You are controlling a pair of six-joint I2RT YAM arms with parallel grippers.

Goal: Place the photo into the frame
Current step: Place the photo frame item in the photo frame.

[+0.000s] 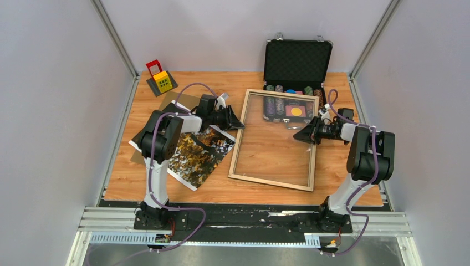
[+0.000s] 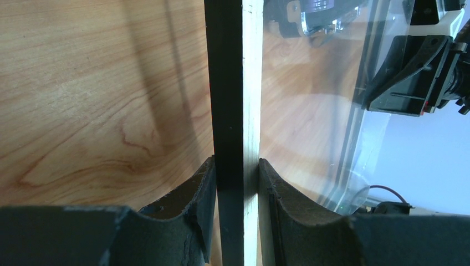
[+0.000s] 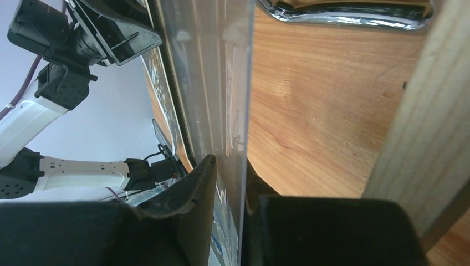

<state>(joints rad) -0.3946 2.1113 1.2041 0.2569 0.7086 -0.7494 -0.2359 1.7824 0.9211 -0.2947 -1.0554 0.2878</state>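
The frame (image 1: pixel 271 180), pale wood rails up, lies in the middle of the table. My left gripper (image 1: pixel 239 121) is shut on its left rail; the left wrist view shows the black-and-pale rail (image 2: pixel 230 83) pinched between both pads, gripper (image 2: pixel 235 160). A clear pane (image 1: pixel 277 133) sits within the frame. My right gripper (image 1: pixel 299 134) straddles the pane's right edge (image 3: pixel 221 66), just inside the right rail (image 3: pixel 427 100). Its jaws (image 3: pixel 230 163) stand slightly open, with a gap at one finger. The photo (image 1: pixel 202 152) lies flat to the left of the frame, partly under the left arm.
An open black chip case (image 1: pixel 296 61) reaches under the frame's far end, many of its chips seen through the pane. A brown backing board (image 1: pixel 177 100) pokes out beneath the photo. A red and yellow toy block (image 1: pixel 161 78) sits at the back left. Grey walls close in both sides.
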